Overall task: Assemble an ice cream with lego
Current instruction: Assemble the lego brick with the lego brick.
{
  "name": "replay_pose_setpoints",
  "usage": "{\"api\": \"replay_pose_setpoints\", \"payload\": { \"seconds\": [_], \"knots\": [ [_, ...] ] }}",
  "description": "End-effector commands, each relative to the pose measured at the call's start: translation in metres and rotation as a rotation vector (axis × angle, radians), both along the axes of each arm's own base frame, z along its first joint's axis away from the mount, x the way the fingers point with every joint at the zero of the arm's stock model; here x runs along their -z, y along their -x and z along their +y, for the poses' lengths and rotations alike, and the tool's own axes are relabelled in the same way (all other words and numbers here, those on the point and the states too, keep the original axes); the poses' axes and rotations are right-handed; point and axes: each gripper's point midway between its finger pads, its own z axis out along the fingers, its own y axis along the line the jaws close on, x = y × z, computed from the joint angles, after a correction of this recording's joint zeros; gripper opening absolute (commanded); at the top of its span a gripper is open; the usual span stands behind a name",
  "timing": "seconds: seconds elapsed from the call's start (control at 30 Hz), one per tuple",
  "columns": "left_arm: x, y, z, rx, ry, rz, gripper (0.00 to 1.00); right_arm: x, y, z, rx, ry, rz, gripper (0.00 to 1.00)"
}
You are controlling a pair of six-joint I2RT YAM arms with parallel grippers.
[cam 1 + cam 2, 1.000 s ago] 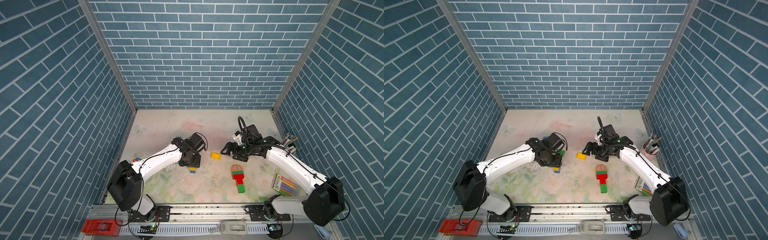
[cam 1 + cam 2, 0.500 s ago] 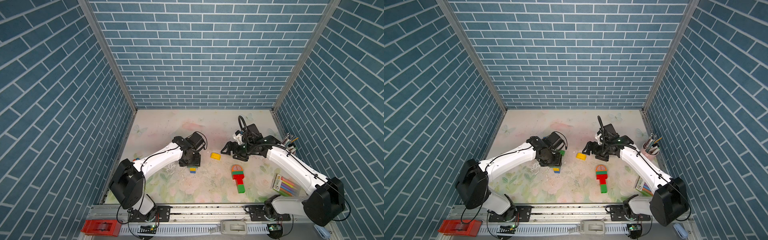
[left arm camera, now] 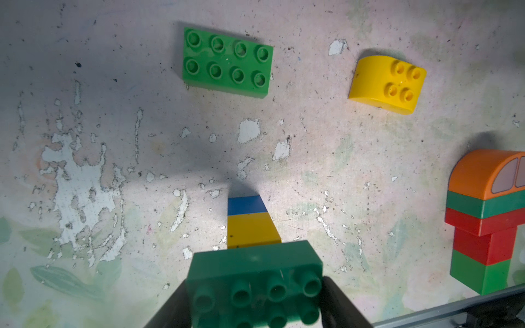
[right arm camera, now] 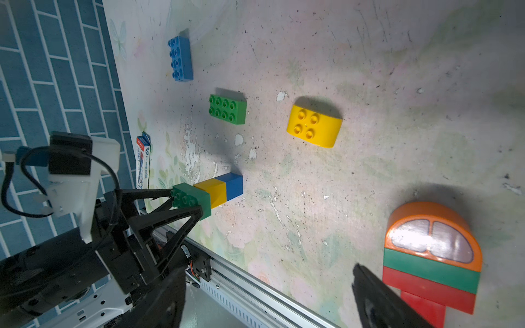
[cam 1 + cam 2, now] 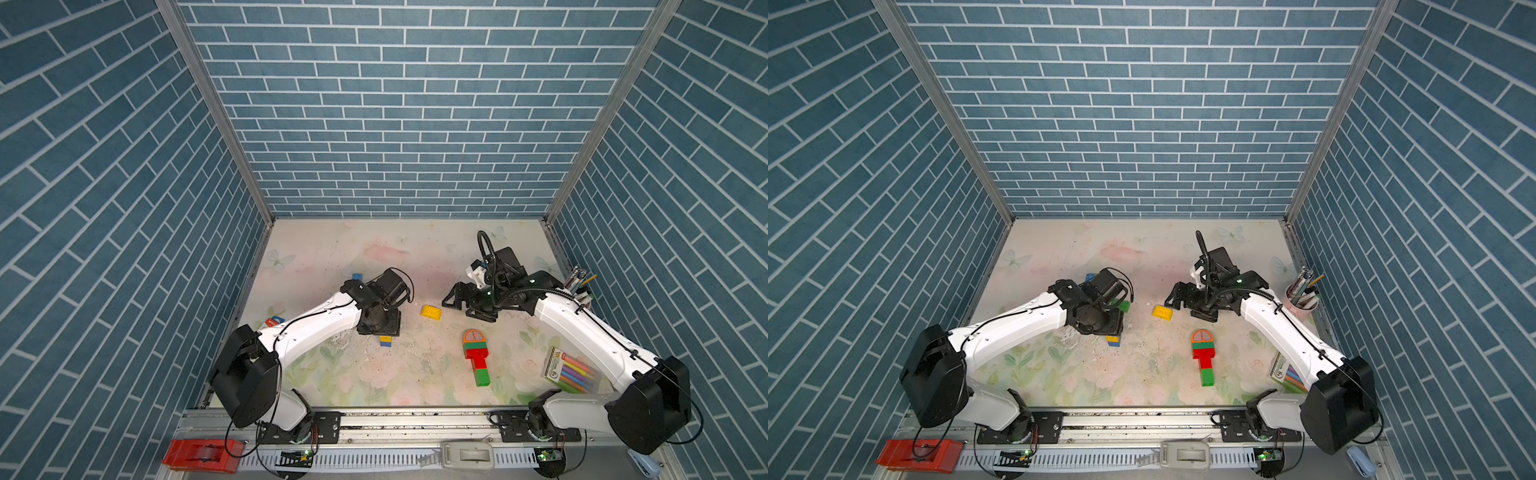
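grips with the left gripper a dark green brick, seated on a yellow-and-blue stack just beyond the fingertips. shows a light green brick and a yellow round-topped piece farther past them. holds the right gripper spread wide, grasping nothing, near that yellow piece. shows the orange-topped assembly flat near one right finger.
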Motion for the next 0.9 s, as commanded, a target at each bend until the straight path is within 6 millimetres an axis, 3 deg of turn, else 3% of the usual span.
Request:
{"api": "replay_pose_setpoints", "payload": {
  "seconds": [0.0,0.27,0.6,0.87],
  "knots": [
    [0.031,0.026,0.033,-0.015,-0.158,0.104,0.02,-0.006,0.0,-0.002,0.001,0.013,-0.013,0.92],
    [0.032,0.028,0.029,0.03,-0.139,0.081,0.01,-0.005,0.001,-0.003,0.002,0.018,-0.006,0.92],
    [0.027,0.042,0.015,0.041,-0.098,0.203,0.0,-0.004,0.001,-0.004,0.005,0.026,0.0,0.92],
    [0.035,0.043,0.022,0.009,-0.127,0.226,0.0,-0.004,0.002,-0.005,0.006,0.029,0.0,0.92]
  ]
}}
